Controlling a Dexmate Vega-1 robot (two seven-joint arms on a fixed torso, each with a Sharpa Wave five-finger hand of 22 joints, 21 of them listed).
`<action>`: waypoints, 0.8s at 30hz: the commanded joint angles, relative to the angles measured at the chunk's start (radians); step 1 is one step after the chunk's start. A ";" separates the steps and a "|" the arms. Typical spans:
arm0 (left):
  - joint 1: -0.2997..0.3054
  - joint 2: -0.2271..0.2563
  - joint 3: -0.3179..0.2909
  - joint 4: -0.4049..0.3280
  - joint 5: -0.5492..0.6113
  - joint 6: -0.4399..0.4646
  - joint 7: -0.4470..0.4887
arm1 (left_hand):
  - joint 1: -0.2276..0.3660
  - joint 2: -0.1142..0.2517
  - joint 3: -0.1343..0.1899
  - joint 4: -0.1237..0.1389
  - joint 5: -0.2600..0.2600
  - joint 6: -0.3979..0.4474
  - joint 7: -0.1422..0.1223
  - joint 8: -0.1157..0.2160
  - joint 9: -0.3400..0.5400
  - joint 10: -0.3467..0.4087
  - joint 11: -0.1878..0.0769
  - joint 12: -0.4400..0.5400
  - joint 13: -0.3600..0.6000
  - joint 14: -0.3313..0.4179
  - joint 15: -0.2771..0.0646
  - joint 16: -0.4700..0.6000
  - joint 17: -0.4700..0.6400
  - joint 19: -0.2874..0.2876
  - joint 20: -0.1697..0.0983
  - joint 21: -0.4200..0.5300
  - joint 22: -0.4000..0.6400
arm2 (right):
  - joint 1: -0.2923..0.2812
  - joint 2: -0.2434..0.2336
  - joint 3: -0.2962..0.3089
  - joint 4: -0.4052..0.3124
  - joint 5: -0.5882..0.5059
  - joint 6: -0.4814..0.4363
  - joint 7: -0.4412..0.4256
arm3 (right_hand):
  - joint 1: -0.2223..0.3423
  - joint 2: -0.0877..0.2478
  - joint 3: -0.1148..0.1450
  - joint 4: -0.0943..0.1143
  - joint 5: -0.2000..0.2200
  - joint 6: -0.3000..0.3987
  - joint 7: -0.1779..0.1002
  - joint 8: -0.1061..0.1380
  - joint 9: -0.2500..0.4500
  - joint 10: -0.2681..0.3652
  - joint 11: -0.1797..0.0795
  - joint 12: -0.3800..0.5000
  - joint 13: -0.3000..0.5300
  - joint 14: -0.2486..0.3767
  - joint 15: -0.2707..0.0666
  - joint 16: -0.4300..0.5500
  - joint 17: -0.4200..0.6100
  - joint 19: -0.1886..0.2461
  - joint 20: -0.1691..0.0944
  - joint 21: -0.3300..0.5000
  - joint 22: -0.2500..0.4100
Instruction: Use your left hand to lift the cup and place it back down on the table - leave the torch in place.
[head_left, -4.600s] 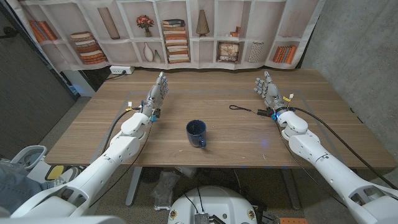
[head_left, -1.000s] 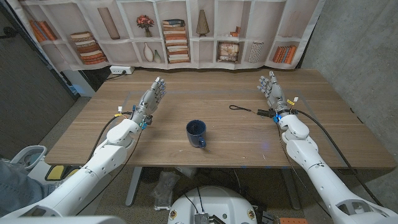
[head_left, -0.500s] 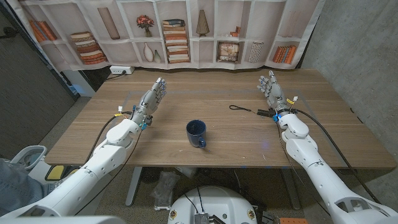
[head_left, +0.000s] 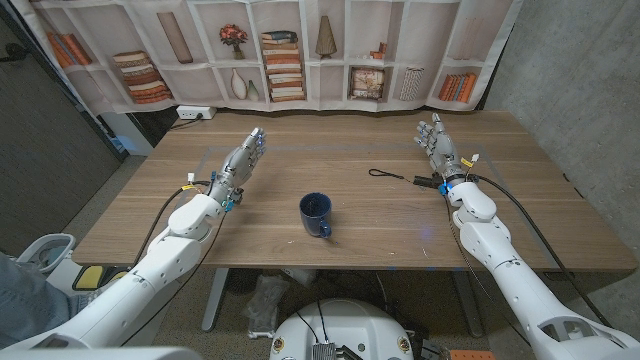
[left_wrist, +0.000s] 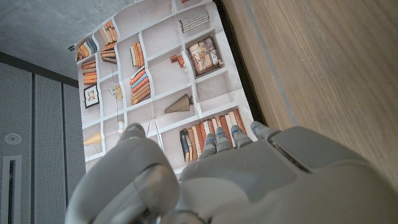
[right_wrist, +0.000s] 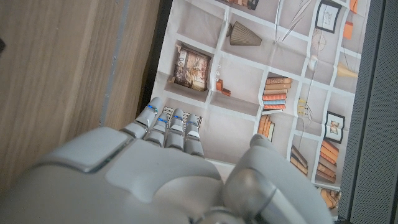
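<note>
left robot hand hovering open, fingers apart, holding nothing, well left of cup | cup sitting upright mid-table | torch lying near right robot hand, partly hidden, hard to make out | right robot hand staying open, empty

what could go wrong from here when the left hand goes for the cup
The left hand is open, well apart from the blue cup, so a sideways reach may knock it over. The cup's handle faces the table's near edge, away from that hand, making a slippery rim grip likely. The torch lies beyond; a wide sweep might nudge it.
</note>
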 joint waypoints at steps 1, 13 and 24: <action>0.012 -0.002 -0.003 0.025 0.022 -0.047 0.002 | 0.031 -0.004 0.006 -0.022 0.010 -0.015 0.003 -0.004 0.005 -0.009 -0.001 -0.003 0.004 0.000 0.004 0.001 0.003 -0.014 0.001 -0.003 0.001 | 0.010 -0.001 -0.009 -0.003 -0.015 -0.020 -0.013 | 0.010 0.010 0.005 -0.005 0.000 0.005 0.002 0.003 0.002 -0.001 0.003 0.000 0.003 0.001 0.002 0.000 0.004 0.001 -0.033 -0.003 0.004; 0.002 -0.013 0.002 0.058 0.032 -0.094 -0.016 | 0.091 -0.021 0.011 -0.062 0.011 -0.034 0.009 -0.007 0.006 -0.019 0.003 -0.005 0.005 -0.007 0.011 -0.001 0.003 -0.023 0.008 -0.005 0.002 | 0.018 -0.002 -0.009 -0.004 -0.023 -0.040 -0.022 | 0.018 0.015 0.008 -0.010 -0.001 0.003 0.002 0.002 0.002 -0.001 0.002 -0.001 0.003 0.002 0.002 0.000 0.004 0.003 -0.032 -0.008 0.005; -0.009 -0.027 0.010 0.088 0.019 -0.122 -0.053 | 0.116 -0.035 0.010 -0.080 0.013 -0.036 0.008 -0.005 0.006 -0.020 0.004 -0.005 0.006 -0.007 0.012 0.000 0.003 -0.028 0.015 -0.005 0.002 | 0.010 -0.006 -0.002 -0.017 -0.021 -0.036 -0.027 | 0.021 0.016 0.008 -0.012 -0.004 0.003 0.001 0.001 0.002 -0.001 0.002 0.000 0.003 0.005 0.004 0.001 0.004 0.005 -0.031 -0.012 0.005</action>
